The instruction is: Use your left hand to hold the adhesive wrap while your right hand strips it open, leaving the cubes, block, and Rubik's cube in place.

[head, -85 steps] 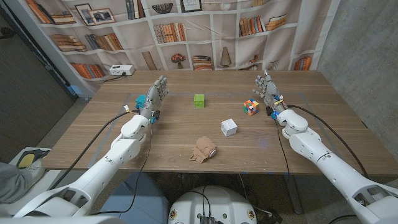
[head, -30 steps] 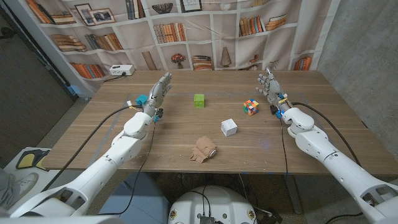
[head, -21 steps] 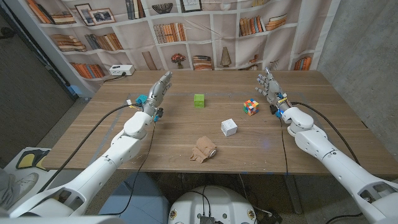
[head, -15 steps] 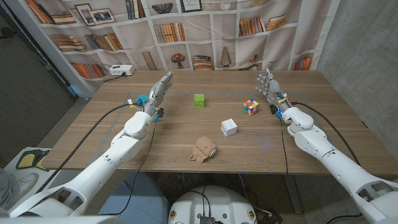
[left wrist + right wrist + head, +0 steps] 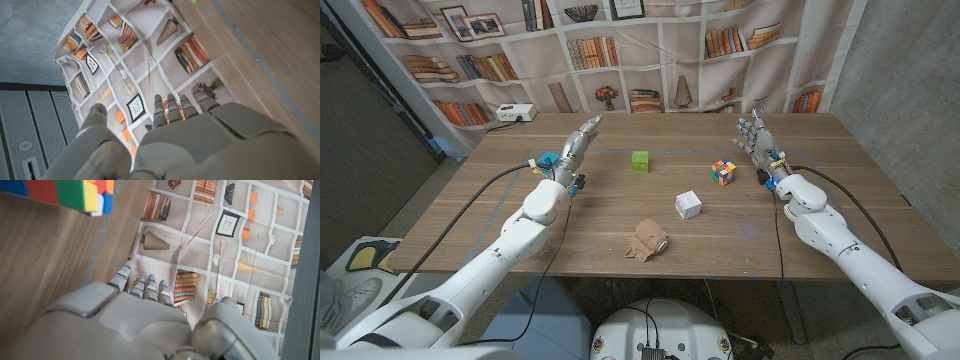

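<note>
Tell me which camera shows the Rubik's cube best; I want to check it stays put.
The head view: the whole Rubik's cube sits on the table, just inside the right hand and apart from it. The right wrist view catches only a corner of its coloured tiles. The left wrist view looks past the left hand toward the bookshelf backdrop.

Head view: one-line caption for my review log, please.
Both hands, left and right, raised open at the table's far side; adhesive wrap lies untouched near the front edge.

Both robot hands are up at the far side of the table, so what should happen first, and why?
Probably the left robot hand should come back toward the adhesive wrap, which lies untouched near the table's near edge. Both it and the right robot hand hold nothing.
</note>
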Controlling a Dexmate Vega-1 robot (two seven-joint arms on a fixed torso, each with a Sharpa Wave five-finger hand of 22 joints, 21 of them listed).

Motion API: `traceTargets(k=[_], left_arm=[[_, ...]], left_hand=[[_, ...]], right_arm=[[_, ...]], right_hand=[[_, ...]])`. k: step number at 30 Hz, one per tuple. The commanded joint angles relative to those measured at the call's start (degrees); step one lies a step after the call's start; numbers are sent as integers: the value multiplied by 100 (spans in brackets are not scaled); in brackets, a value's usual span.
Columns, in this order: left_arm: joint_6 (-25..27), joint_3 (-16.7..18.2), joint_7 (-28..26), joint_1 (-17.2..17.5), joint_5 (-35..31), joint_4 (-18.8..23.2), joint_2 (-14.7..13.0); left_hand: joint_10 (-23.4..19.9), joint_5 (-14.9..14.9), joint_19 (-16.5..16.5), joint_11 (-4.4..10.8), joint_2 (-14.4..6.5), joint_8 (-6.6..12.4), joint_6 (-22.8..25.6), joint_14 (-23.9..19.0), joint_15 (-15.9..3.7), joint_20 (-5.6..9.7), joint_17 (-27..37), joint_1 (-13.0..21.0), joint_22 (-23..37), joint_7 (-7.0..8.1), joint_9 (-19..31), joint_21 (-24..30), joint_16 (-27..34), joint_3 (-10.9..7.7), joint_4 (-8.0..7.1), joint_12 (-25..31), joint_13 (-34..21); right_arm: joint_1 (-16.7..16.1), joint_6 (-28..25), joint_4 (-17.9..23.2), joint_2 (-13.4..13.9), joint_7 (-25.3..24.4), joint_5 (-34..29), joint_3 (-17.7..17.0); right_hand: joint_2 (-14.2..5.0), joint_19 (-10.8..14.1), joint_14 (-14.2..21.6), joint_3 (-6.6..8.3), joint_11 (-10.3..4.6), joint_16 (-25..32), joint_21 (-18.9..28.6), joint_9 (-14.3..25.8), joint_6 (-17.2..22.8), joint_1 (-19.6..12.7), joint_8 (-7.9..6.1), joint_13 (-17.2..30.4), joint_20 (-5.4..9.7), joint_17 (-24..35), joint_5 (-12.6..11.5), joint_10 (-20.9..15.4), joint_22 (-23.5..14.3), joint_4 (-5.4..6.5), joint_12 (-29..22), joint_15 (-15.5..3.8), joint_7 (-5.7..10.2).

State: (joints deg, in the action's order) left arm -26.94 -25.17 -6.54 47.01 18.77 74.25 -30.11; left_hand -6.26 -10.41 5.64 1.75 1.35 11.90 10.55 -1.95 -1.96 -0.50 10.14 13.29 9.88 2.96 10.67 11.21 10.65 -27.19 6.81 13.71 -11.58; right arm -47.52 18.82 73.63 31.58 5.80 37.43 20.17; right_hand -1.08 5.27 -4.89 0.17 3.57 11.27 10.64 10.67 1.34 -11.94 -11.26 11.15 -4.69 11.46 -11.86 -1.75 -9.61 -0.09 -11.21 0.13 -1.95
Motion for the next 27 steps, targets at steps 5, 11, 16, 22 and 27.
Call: traceTargets(k=[5, 11, 16, 22, 27], left_arm=[[-474, -7, -126, 121, -299, -79, 0], [-508, 24, -193, 173, -390, -54, -37], [-416, 49, -242, 226, -503, 82, -149], [-342, 80, -317, 269, -616, 215, -232], [-310, 80, -342, 280, -704, 279, -279]], left_hand=[[-176, -22, 149, -18, -13, 48, 175, -171, -29, 31, -2, 138, 4, 36, 16, 36, 64, -20, 103, 54, -10], [-204, -17, 162, -19, -15, 78, 300, -210, -44, 25, -3, 189, 3, 91, 17, 28, 62, -26, 136, 53, -8], [-201, -14, 171, -18, -13, 74, 318, -207, -47, 29, -4, 210, 2, 90, 17, 25, 52, -26, 148, 47, -8], [-178, -10, 170, -10, -5, 42, 273, -196, -47, 32, -4, 233, 2, 85, 17, 18, 38, -22, 163, 30, -7], [-171, -6, 156, -10, 0, 20, 250, -133, -49, 38, -4, 254, 3, 80, 17, 6, 8, -19, 173, 21, -7]], right_arm=[[-39, 8, -15, 43, 41, 32, -27], [-1, -15, -67, 19, 60, 67, -33], [20, -23, -82, 24, 79, 58, -22], [24, -27, -85, 20, 65, 71, -36], [6, -34, -54, 49, 42, 73, -61]], right_hand=[[52, -21, -88, -36, 28, -13, 5, 15, -38, 30, 3, 14, 35, 8, 4, 47, -10, 5, 21, 8, -56], [55, -30, -99, -42, 24, -13, 3, 15, -43, 39, 6, 12, 25, 8, 4, 72, -10, 7, 25, -2, -42], [54, -33, -103, -45, 18, -12, 2, 15, -54, 42, 10, 11, 17, 8, 3, 79, -10, 6, 23, -3, -40], [48, -41, -112, -46, 21, -12, 1, 15, -56, 41, 10, 10, 7, 6, 0, 82, -10, 4, 19, -11, -36], [46, -42, -112, -46, 22, -11, 1, 15, -55, 40, 9, 9, 5, 6, 0, 82, -10, 3, 17, -11, -32]])
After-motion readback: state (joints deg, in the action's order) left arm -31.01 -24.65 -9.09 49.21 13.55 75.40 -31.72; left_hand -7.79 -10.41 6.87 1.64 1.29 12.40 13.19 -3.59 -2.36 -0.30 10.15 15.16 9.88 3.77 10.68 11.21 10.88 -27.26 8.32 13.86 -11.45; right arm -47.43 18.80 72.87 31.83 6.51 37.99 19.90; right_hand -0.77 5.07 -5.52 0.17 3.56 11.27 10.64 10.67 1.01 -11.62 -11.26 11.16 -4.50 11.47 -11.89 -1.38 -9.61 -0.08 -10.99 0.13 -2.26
